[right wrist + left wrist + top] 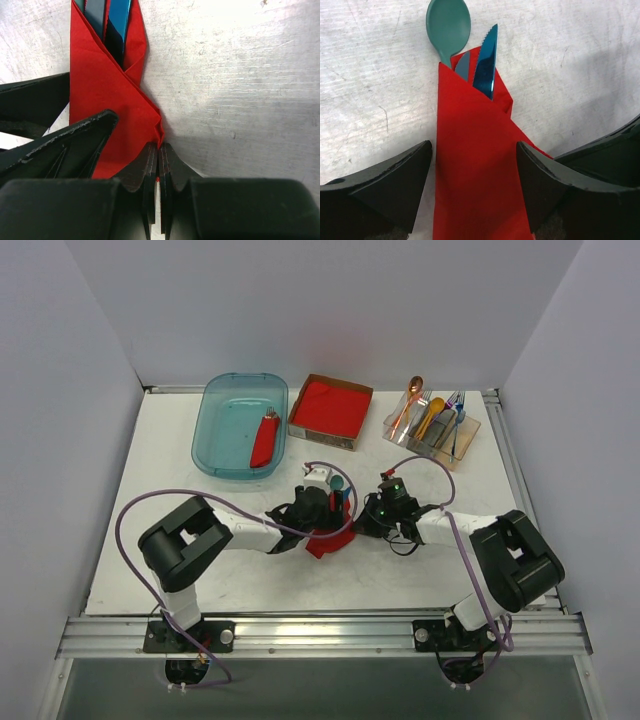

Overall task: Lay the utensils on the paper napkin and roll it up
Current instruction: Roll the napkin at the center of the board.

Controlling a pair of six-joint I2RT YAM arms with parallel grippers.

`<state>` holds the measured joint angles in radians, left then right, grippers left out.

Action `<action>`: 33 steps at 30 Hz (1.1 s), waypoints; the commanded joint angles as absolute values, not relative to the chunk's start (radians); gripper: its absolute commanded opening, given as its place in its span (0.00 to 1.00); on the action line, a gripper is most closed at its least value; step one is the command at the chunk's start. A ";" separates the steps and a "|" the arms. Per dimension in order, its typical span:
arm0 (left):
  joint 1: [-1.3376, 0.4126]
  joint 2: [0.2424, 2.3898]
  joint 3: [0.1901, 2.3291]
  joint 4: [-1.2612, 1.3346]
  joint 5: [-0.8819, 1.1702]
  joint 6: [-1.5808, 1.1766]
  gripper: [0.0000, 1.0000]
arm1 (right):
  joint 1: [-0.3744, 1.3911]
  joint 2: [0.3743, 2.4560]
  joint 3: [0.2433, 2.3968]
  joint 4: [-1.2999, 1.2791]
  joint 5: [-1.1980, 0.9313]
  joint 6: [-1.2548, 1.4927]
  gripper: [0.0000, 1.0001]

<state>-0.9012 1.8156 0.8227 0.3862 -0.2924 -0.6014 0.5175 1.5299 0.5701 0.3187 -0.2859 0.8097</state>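
Nearest the lens, at the bottom centre of the right wrist view, the right gripper (158, 147) has its fingers pressed together on the folded corner of the paper napkin (107, 95), with a sliver of red showing between them. From above, the white table (160, 455) fills the middle of the frame. The left arm (190, 540) is at lower left and the right arm (515, 560) at lower right, and their wrists meet at the centre. A teal bin (240, 377) sits at upper left, a cardboard box (320, 435) of red sheets at upper centre, and a clear organizer (432, 425) at upper right. The left gripper (473, 150) stands wide, one finger on each side of the wrapped napkin at table centre. A teal spoon (448, 25) and a blue knife (486, 60) poke from the napkin's end, at the top of the left wrist view.
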 commanded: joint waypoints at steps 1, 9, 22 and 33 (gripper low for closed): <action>-0.899 1.859 0.759 -0.032 -0.264 -0.595 0.80 | 0.508 1.522 0.577 0.279 -0.242 0.796 0.00; -0.899 1.798 0.791 -0.115 -0.293 -0.539 0.81 | 0.499 1.526 0.580 0.290 -0.244 0.776 0.00; -0.948 1.776 0.902 -0.212 -0.341 -0.433 0.82 | 0.491 1.537 0.581 0.310 -0.268 0.761 0.00; -0.842 1.720 0.945 -0.213 -0.268 -0.439 0.87 | 0.488 1.534 0.575 0.314 -0.281 0.758 0.00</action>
